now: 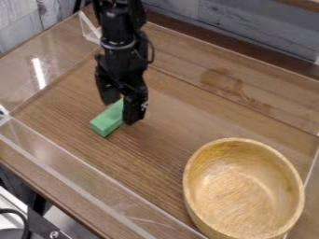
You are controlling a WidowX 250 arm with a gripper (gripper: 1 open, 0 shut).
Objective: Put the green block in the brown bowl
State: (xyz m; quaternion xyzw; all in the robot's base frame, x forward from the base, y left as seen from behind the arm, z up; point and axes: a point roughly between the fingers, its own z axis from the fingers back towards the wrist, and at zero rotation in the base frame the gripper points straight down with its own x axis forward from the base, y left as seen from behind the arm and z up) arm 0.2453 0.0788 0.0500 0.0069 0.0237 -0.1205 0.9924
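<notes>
Hanging straight down over the left-centre of the wooden table, black gripper with jaws spread wide, one finger on each side of the far end of the green block, nothing clamped between them. Lying flat on the tabletop, green block, long axis running from near-left to far-right, its far end partly hidden behind the dark fingers, its near end plainly showing. Whether the fingertips touch the block or the wood cannot be told from this angle. Sitting upright at the near right of the table, brown bowl, light tan with visible grain and a thick rim, well apart from the block and the gripper, holding nothing. Rising from the gripper toward the far edge, black arm, with cabling along it. Standing around the table's edges, clear plastic walls, glare and reflections on the far-left panel. Beyond the far wall, grey planks as backdrop.
</notes>
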